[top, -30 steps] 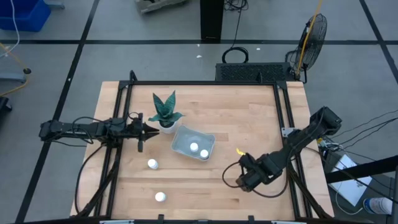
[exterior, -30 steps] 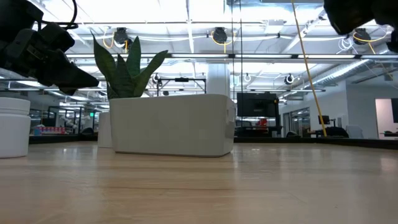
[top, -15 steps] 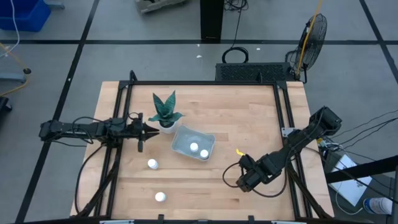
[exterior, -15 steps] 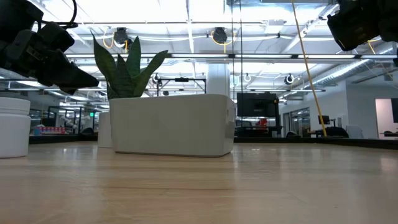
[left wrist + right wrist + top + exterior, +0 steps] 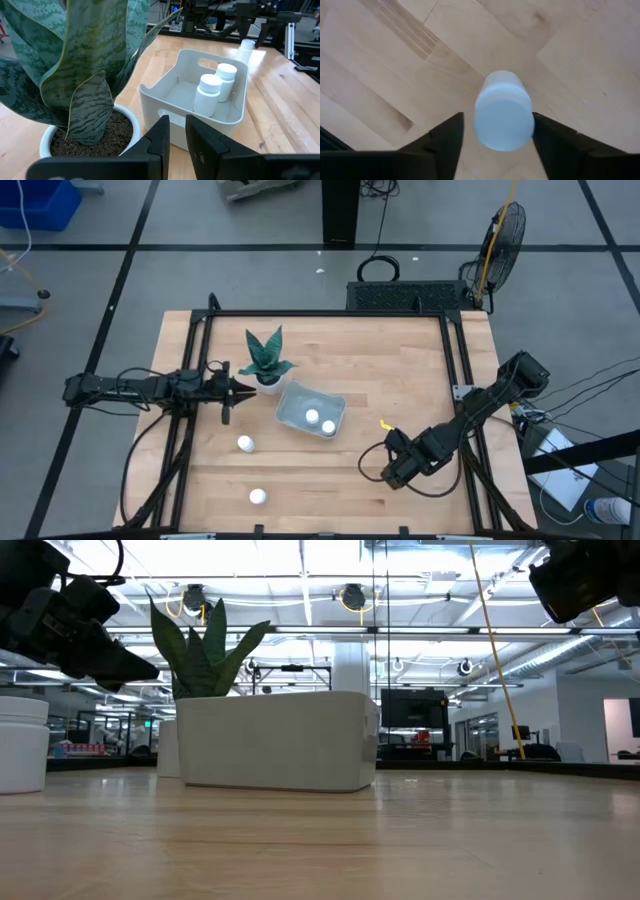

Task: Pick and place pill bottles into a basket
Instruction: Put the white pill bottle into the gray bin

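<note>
The pale basket (image 5: 310, 410) sits at mid-table with two white pill bottles (image 5: 215, 90) standing in it. Two more bottles stand on the table nearer the front, one farther back (image 5: 245, 443) and one by the near edge (image 5: 259, 496). A fifth bottle (image 5: 503, 117) stands under my right gripper (image 5: 395, 467), which points down with its open fingers on either side of the cap; I cannot tell whether they touch it. My left gripper (image 5: 236, 390) is slightly open and empty, held level beside the plant pot (image 5: 268, 383).
A white pot with a green spiky plant (image 5: 265, 358) stands just left of the basket, right in front of my left gripper. Black rails (image 5: 190, 420) run along the table's left and right sides. Bare wood lies between the basket and my right gripper.
My right gripper has come down a little toward the bottle beneath it. The bottles and the basket have stayed where they were.
</note>
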Tool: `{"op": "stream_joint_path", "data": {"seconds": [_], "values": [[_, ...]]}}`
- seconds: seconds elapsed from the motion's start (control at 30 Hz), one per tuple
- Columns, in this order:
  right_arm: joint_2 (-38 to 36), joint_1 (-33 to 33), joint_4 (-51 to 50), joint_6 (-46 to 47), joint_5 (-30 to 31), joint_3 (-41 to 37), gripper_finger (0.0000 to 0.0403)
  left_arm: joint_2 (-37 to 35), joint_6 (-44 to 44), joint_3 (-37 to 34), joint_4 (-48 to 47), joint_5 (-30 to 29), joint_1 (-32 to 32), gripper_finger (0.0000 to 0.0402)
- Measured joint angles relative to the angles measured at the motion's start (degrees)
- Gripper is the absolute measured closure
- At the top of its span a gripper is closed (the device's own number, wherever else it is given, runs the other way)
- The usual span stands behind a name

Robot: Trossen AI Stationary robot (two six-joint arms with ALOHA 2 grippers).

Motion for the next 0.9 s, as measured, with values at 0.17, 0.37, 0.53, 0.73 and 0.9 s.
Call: {"op": "stream_joint_path", "data": {"seconds": [0.17, 0.37, 0.53, 0.73, 0.9], "values": [[-0.09, 0.00, 0.19, -2.05, -1.11, 0.00, 0.0261, 0.00, 0.01, 0.00, 0.00, 0.00, 0.00, 0.0337], [-0.05, -0.02, 1.60, -6.38, 3.11, 0.00, 0.0261, 0.01, 0.02, 0.00, -0.02, 0.00, -0.01, 0.0337], [-0.04, -0.92, 2.47, -9.88, 5.97, 0.00, 0.0261, 0.02, 0.03, 0.00, 0.00, -0.02, 0.00, 0.0337], [-0.59, -4.44, 5.45, -17.89, 9.53, 0.09, 0.0261, 0.01, 0.07, 0.00, 0.00, -0.04, -0.01, 0.0337], [-2.17, -7.58, 7.22, -24.43, 10.83, 0.63, 0.0261, 0.00, 0.34, 0.00, 0.00, -0.04, -0.02, 0.0337]]}}
